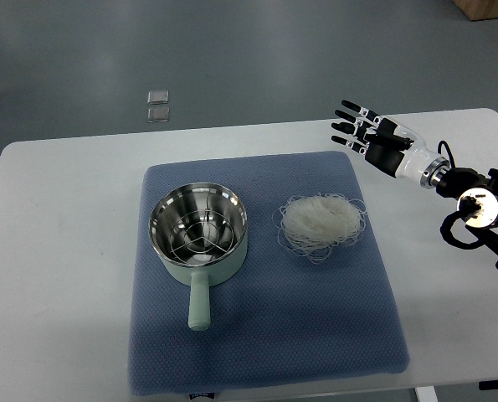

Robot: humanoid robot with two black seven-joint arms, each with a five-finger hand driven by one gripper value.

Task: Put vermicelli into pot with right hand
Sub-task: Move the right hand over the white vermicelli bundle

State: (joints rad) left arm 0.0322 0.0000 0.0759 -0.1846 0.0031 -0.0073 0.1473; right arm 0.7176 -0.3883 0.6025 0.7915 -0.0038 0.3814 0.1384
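On blue mat (265, 335), pot (200, 228) holds a wire rack; vermicelli (320, 222) lies beside; right hand (372, 134) spread, empty.

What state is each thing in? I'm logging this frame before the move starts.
Right hand: open, fingers spread, holding nothing.
Vermicelli: loose nest on the mat, untouched.
Pot: upright, no vermicelli in it, wire rack inside.
Mat: flat on the table.

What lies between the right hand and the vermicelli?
Nothing stands there. In the top view, only bare blue mat separates the open right hand from the vermicelli. The pot is on the vermicelli's other side.
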